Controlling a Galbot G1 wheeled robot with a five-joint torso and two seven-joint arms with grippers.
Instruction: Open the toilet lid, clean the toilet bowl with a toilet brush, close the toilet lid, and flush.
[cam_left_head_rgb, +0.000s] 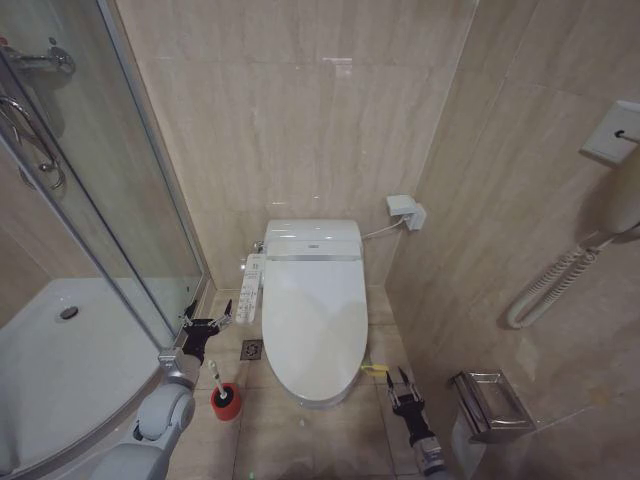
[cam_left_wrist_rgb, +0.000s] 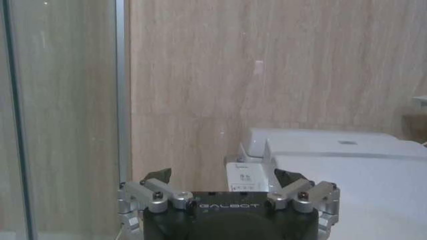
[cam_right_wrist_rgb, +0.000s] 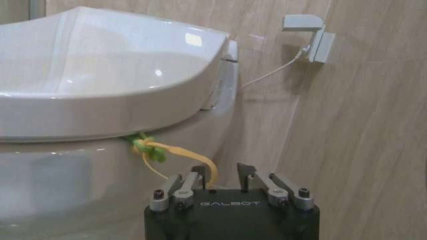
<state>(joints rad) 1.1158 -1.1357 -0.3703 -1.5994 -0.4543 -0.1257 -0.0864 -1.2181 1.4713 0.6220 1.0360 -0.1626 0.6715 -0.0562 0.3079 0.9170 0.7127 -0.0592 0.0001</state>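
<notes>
Left gripper (cam_left_wrist_rgb: 229, 186): fingers spread wide apart, nothing held between them, facing the tiled wall (cam_left_wrist_rgb: 267, 70). Beyond the fingertips stands the white button panel (cam_left_wrist_rgb: 248, 179), mounted against the side of the toilet. The toilet lid (cam_left_wrist_rgb: 360, 170) is down, lying flat in front of the rear housing (cam_left_wrist_rgb: 313, 137). The glass shower door (cam_left_wrist_rgb: 60, 115) stands beside the gripper, on the side away from the toilet

Glossy white plastic toilet lid (cam_left_head_rgb: 313, 318); polished stone-look wall tiles (cam_left_head_rgb: 300, 120); shiny metal paper holder (cam_left_head_rgb: 490, 405).
</notes>
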